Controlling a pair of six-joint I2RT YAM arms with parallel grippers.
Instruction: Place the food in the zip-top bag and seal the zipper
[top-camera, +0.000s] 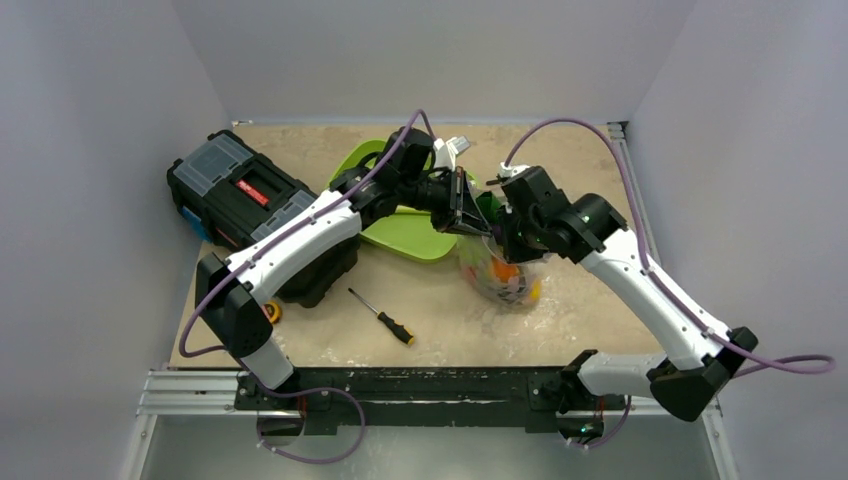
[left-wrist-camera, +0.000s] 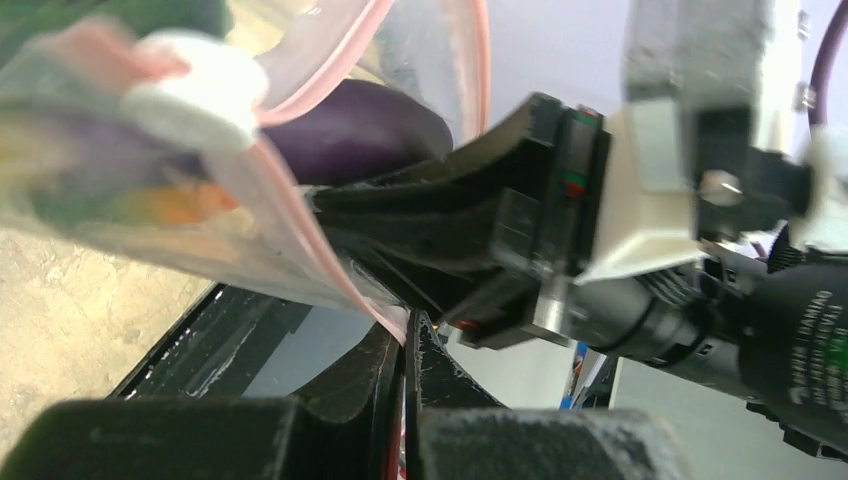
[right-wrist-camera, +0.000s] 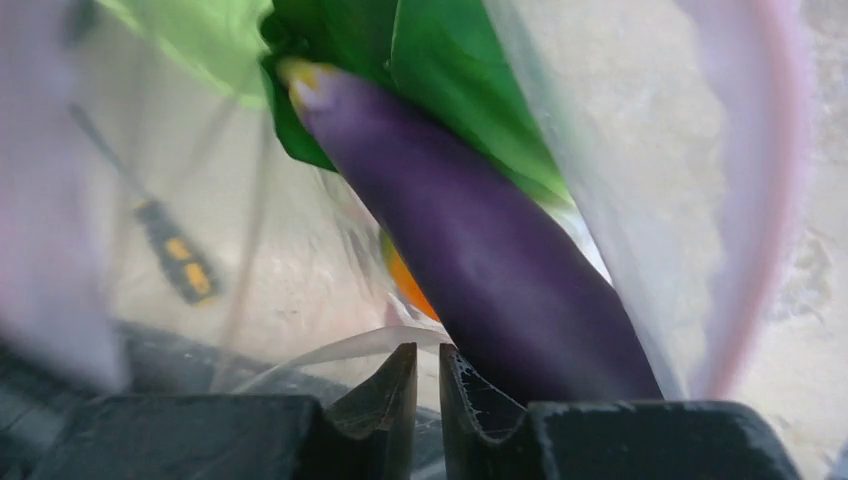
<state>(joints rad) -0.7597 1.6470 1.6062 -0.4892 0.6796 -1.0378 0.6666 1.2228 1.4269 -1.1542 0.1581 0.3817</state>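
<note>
At frame centre, the left gripper is clamping the zipper of the food-filled zip-top bag. The right gripper is partly open at the bag beside it. The bag is still open, later needing a press along the zipper.

White "DAMIAO" lettering on black motor housing, red toolbox label unreadable

Your count: one zip-top bag, one purple eggplant, one green tray, one black toolbox, one screwdriver.
</note>
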